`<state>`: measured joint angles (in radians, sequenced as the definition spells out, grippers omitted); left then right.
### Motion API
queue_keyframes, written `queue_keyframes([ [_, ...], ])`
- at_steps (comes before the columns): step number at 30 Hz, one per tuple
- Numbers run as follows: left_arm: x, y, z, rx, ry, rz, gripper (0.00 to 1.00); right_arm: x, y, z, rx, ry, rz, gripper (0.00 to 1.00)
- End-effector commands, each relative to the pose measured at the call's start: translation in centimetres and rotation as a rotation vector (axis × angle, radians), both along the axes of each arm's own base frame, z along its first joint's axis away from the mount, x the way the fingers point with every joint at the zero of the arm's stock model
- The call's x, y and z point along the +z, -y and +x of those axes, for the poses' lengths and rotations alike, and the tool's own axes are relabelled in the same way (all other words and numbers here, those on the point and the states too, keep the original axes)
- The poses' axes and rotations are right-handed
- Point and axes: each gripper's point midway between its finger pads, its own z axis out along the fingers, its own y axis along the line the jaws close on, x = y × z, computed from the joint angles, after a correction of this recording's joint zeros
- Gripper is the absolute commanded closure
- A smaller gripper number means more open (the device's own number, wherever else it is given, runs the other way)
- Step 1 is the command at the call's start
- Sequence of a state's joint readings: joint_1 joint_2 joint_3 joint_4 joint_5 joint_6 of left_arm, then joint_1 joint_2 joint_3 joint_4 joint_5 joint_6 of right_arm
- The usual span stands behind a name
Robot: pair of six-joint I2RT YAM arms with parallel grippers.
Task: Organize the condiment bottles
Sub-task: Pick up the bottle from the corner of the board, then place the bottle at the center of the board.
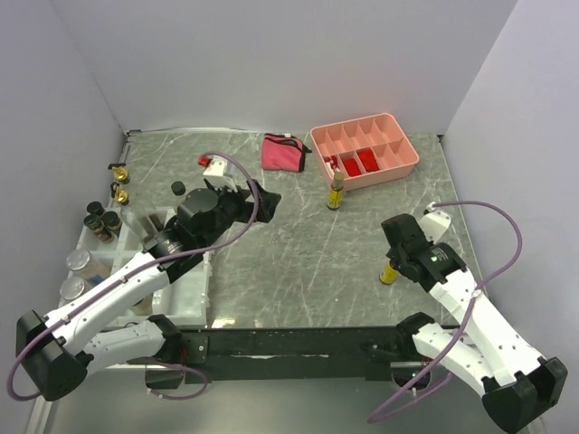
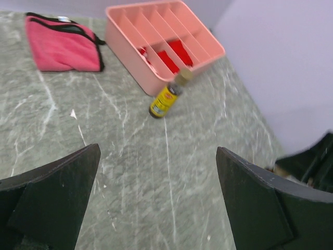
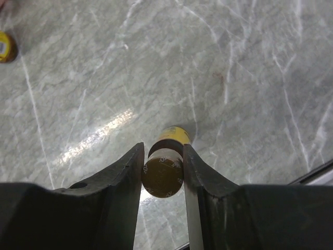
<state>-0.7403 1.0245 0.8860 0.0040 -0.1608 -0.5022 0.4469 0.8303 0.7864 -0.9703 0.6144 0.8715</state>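
Right gripper is clamped onto the brown cap of a small yellow bottle, which sits upright at the lower right of the top view. Left gripper is wide open with nothing in it, mid-frame. Another yellow bottle stands just below the pink compartment tray, upper right.
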Motion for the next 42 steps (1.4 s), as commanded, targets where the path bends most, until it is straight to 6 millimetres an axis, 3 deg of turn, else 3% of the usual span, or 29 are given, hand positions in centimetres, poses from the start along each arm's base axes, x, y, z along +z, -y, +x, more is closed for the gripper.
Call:
queue_keyframes([
  [1,3.8,-1.9,1.0,0.158,0.008,-0.170,0.01,1.0,-1.8,1.8,0.071,0.077,0.071,0.82],
  [7,6.0,-2.3,0.4,0.156,0.014,-0.188,0.01,2.0,-4.5,3.7,0.218,0.110,0.105,0.86],
  [11,8.1,-3.5,-0.5,0.163,0.074,-0.225,0.01,3.0,-7.7,5.1,0.326,0.139,0.126,0.86],
  [13,8.3,-4.2,-0.9,0.177,0.073,-0.248,0.01,4.4,-10.5,5.5,0.405,0.173,0.122,0.87],
  [15,9.0,-4.9,-1.7,0.173,0.082,-0.252,0.01,4.5,-12.8,5.9,0.457,0.163,0.086,0.87],
  [18,9.9,-6.4,-2.2,0.218,0.065,-0.209,0.00,5.0,-18.0,6.0,0.614,0.151,0.094,0.86],
  [19,9.8,-6.8,-2.3,0.234,0.052,-0.199,0.01,4.9,-20.1,5.7,0.686,0.137,0.091,0.84],
  [22,10.7,-8.4,-3.1,0.270,0.064,-0.190,0.01,4.9,-24.1,5.4,0.802,0.129,0.100,0.81],
  [26,12.0,-10.9,-5.1,0.286,0.134,-0.218,0.01,5.0,-29.1,3.5,0.952,0.122,0.067,0.76],
  [28,13.0,-12.2,-6.2,0.294,0.180,-0.260,0.01,5.0,-30.5,3.4,0.985,0.120,0.035,0.74],
  [33,13.0,-13.1,-7.3,0.286,0.214,-0.275,0.01,4.9,-32.9,2.0,1.053,0.114,0.024,0.63],
  [36,12.7,-13.2,-7.3,0.291,0.202,-0.259,0.01,5.3,-33.2,2.0,1.057,0.121,0.044,0.46],
  [37,12.4,-13.1,-7.1,0.293,0.195,-0.249,0.01,5.6,-33.2,1.8,1.062,0.127,0.051,0.33],
  [39,12.4,-12.7,-7.0,0.279,0.189,-0.244,0.01,6.1,-33.2,1.5,1.072,0.139,0.077,0.17],
  [42,12.4,-11.8,-6.8,0.248,0.180,-0.223,0.01,7.0,-32.6,1.0,1.067,0.166,0.118,0.07],
])
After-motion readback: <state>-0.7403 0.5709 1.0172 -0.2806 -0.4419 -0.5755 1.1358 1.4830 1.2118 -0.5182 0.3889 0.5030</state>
